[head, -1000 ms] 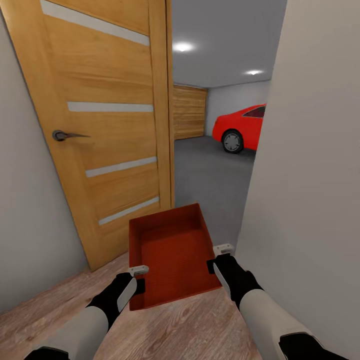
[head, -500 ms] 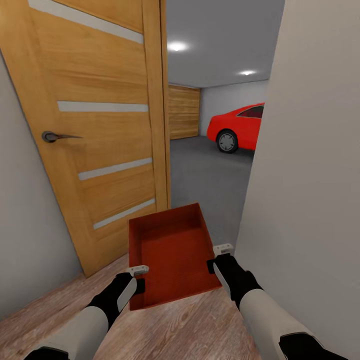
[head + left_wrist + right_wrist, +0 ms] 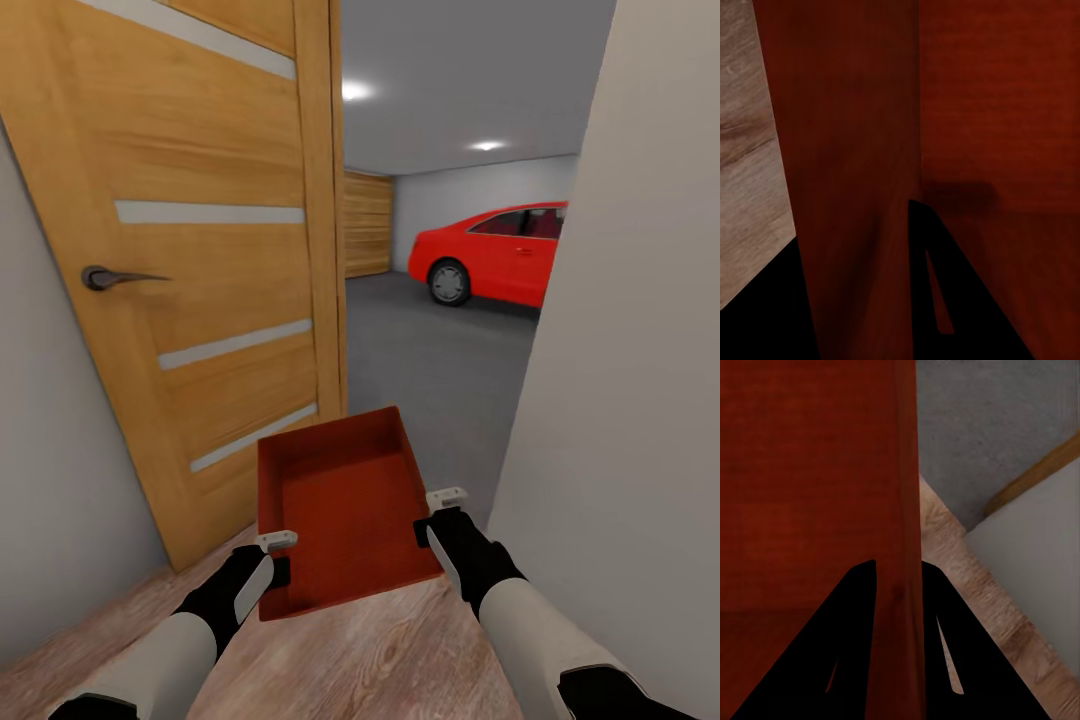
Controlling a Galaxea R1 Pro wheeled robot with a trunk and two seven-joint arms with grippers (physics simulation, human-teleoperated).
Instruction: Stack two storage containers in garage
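While it hangs above the light wood plank floor (image 3: 380,660) at the doorway, the orange-red storage container (image 3: 345,505) is carried between both arms, its open top facing up and nothing inside it. The left gripper (image 3: 280,558) is clamped on the container's left side wall near the near corner; in the left wrist view a dark finger (image 3: 945,300) lies against the inside of that wall. The right gripper (image 3: 432,515) pinches the right side wall, and the right wrist view shows its two fingers (image 3: 847,645) straddling the wall's rim. An open wooden door (image 3: 200,260) with pale glass strips and a dark handle (image 3: 105,277) stands just to the left. Beyond the opening lies the garage with its grey concrete floor (image 3: 430,350), a red car (image 3: 495,255) and a wooden garage door (image 3: 368,223). A plain white wall (image 3: 640,400) rises close on the right.
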